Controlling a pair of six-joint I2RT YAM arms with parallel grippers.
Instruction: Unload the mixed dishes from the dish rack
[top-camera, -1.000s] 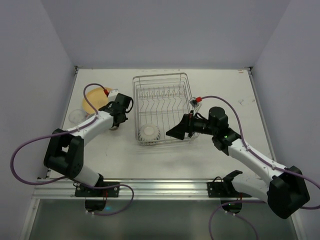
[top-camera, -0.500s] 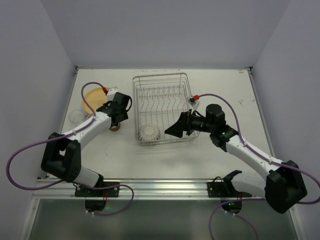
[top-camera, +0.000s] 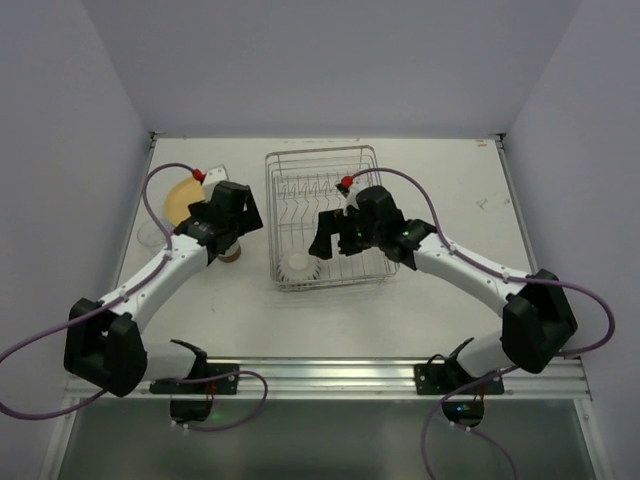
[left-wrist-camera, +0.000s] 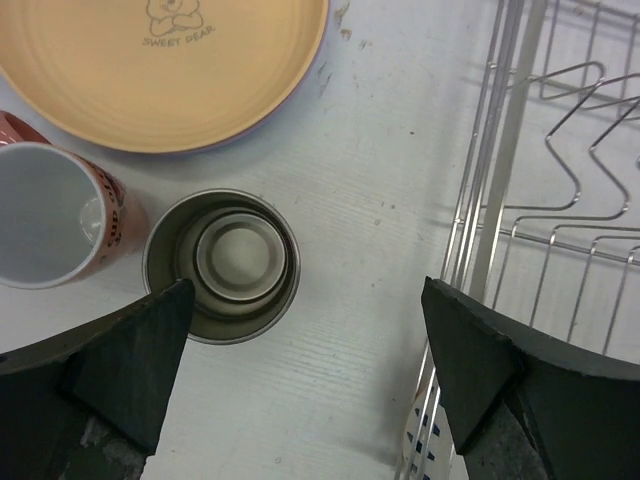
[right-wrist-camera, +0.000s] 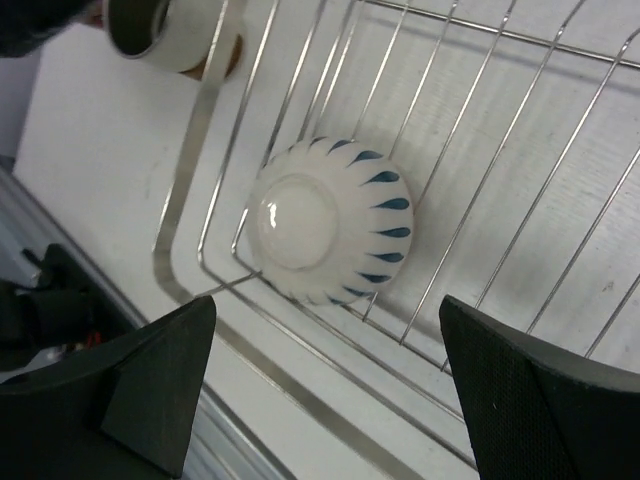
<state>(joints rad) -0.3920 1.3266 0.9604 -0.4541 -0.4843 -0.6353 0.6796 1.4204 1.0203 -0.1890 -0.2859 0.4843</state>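
On the white table (top-camera: 330, 320), the yellow-orange plate (left-wrist-camera: 160, 60), pink mug (left-wrist-camera: 45, 215) and brown-and-cream cup (left-wrist-camera: 222, 265) are sitting left of the dish rack (top-camera: 320, 152), only the white ribbed bowl (right-wrist-camera: 330, 220) is waiting in its lower-left corner, and the left gripper (left-wrist-camera: 305, 330) and right gripper (right-wrist-camera: 328, 320) are hovering open-jawed.

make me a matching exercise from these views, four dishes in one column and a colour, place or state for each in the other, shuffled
Things:
1. plate
2. mug
3. cup
4. bowl

Descriptions:
a. upside down inside the dish rack
b. yellow-orange, lying on the table
c. pink outside, white inside
d. upright, standing between the mug and the dish rack

Pairs: 1-b, 2-c, 3-d, 4-a
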